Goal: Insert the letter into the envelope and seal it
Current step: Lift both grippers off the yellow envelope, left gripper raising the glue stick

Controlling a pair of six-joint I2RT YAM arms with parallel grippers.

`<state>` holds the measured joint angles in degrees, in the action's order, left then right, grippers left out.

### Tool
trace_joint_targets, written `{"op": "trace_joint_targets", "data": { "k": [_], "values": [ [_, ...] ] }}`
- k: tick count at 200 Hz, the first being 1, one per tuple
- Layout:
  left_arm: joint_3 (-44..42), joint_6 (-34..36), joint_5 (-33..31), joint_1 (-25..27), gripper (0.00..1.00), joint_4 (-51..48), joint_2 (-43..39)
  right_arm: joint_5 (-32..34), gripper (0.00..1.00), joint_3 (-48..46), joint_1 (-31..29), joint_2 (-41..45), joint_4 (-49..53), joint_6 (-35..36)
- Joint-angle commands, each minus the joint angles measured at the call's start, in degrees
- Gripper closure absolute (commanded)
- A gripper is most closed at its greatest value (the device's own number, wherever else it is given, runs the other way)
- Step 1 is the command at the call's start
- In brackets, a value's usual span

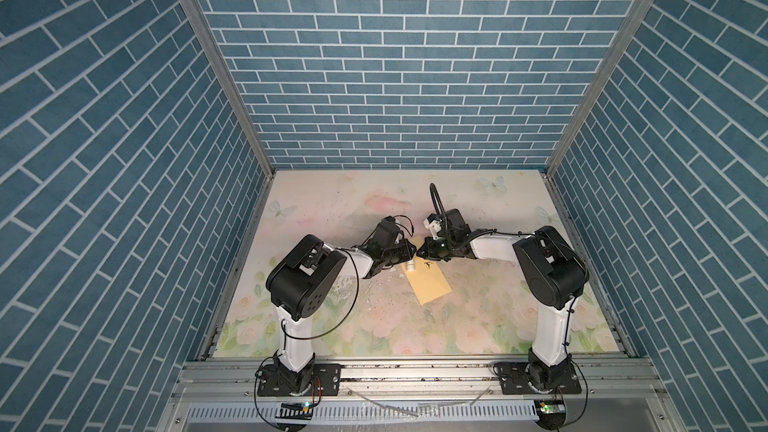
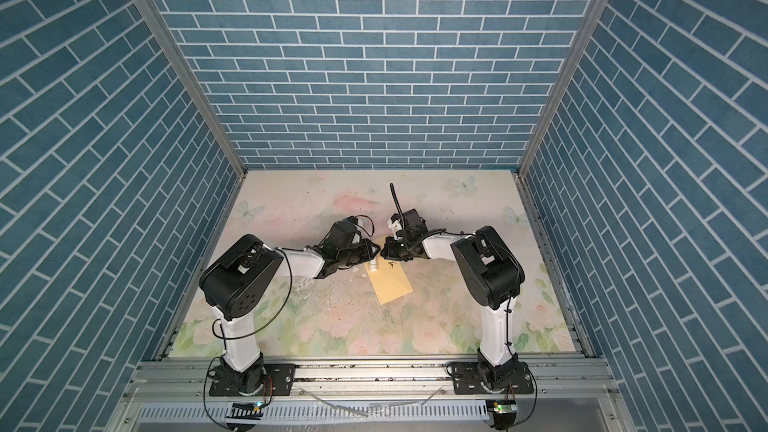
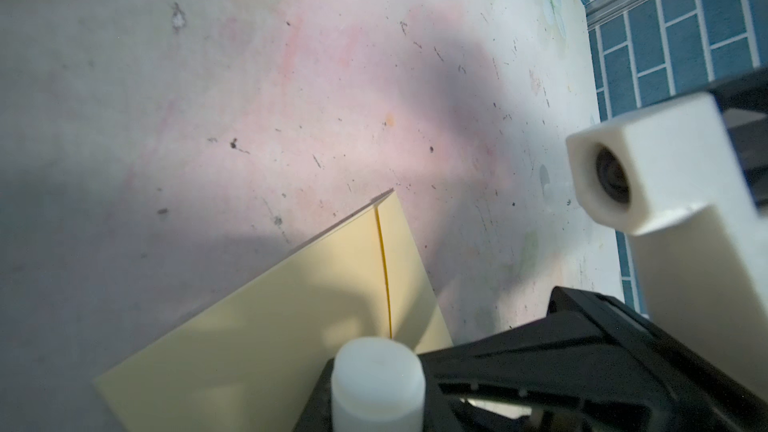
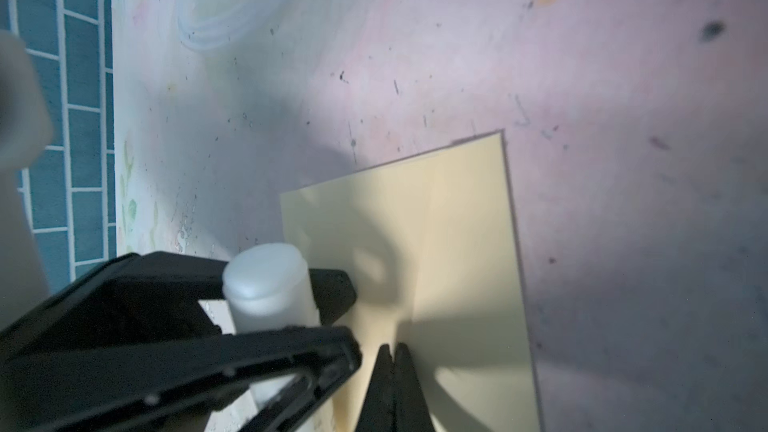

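Observation:
The pale-yellow envelope [image 1: 429, 282] [image 2: 391, 284] lies flat at the middle of the table, with a small dark mark [image 1: 428, 263] near its far end. No letter shows in any view. My left gripper [image 1: 409, 258] is shut on a short white cylinder [image 1: 410, 266] [image 4: 268, 284] [image 3: 378, 384], whose end sits at the envelope's far left corner. My right gripper [image 1: 419, 250] [image 4: 392, 353] is shut with nothing seen between its fingers. Its tips stand over the envelope's [image 4: 453, 251] far end, close beside the left gripper. A thin dark-yellow seam line [image 3: 384, 276] runs along the envelope [image 3: 266, 338].
The table [image 1: 478, 326] has a pale floral cover, scuffed and speckled. Blue brick-patterned walls [image 1: 395, 76] close it in on three sides. An aluminium rail [image 1: 415, 371] at the front carries both arm bases. The right wrist camera's white housing [image 3: 648, 168] hangs close to the left gripper.

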<state>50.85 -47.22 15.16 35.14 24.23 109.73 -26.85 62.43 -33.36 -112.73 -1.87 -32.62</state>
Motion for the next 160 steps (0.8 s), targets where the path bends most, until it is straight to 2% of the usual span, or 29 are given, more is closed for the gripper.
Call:
{"op": "trace_joint_targets", "data": {
  "k": [1, 32, 84, 160],
  "values": [
    [-1.7, 0.6, -1.7, -0.2, 1.00, -4.7, 1.6, 5.8, 1.00, 0.4, 1.9, -2.8, 6.0, 0.8],
    [-1.7, 0.6, -1.7, -0.3, 1.00, -4.9, 1.5, 4.4, 1.00, -0.2, 1.8, -2.6, 5.5, 0.8],
    [-1.6, 0.7, -1.8, -0.4, 1.00, -5.1, 1.6, 3.4, 1.00, -6.3, 0.2, 1.5, 4.1, 1.7],
    [-1.1, 0.9, -1.8, -0.5, 1.00, -5.7, 1.8, 5.2, 1.00, -19.8, -2.2, 11.0, 4.8, 0.4]
  ]
}}
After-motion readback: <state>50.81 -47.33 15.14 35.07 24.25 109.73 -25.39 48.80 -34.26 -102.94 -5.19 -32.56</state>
